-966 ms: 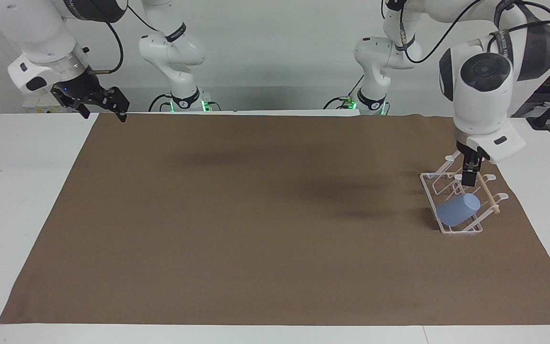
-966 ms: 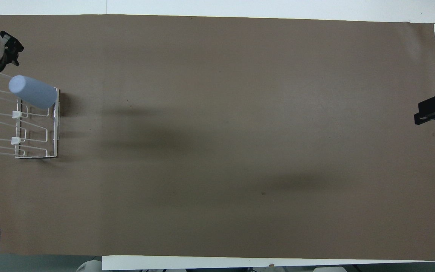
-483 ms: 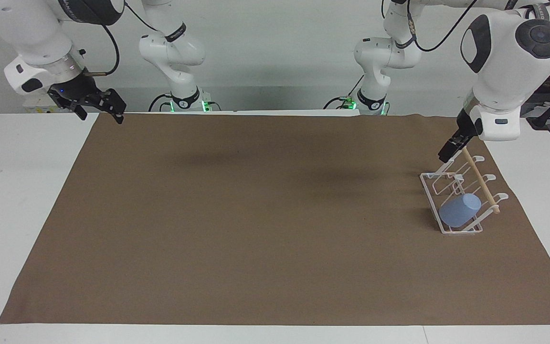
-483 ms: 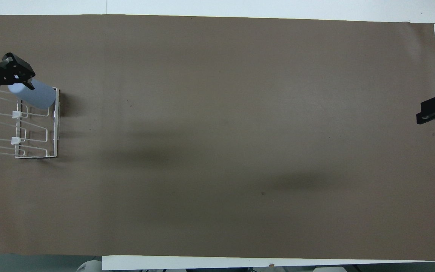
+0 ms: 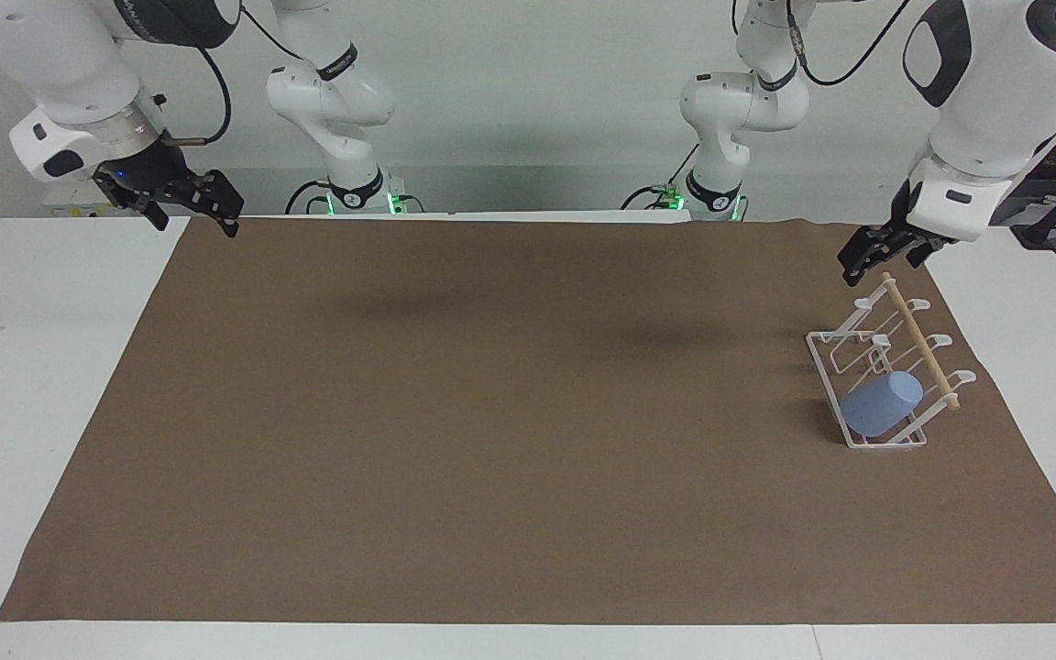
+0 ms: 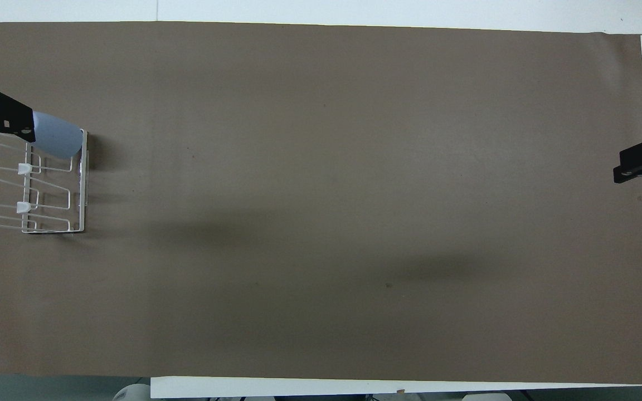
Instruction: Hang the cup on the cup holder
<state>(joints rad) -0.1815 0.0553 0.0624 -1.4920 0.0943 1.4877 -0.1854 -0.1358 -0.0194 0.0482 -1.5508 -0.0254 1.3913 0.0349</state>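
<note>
While the cup (image 5: 882, 403) hangs tilted on a prong of the holder (image 5: 876, 438) — near the table's (image 5: 51, 367) edge at the left arm's end — the left gripper (image 5: 885, 256) hovers empty above the holder's dowel (image 5: 924, 345), fingers spread. The right gripper (image 5: 187, 203) waits over the table at its own end, fingers apart — holding nothing.

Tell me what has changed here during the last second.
The left gripper rose from low over the cup holder, beside its dowel, and drew back toward the robots, holding nothing. The cup stays hung on the rack. The right gripper waits, barely moved.
</note>
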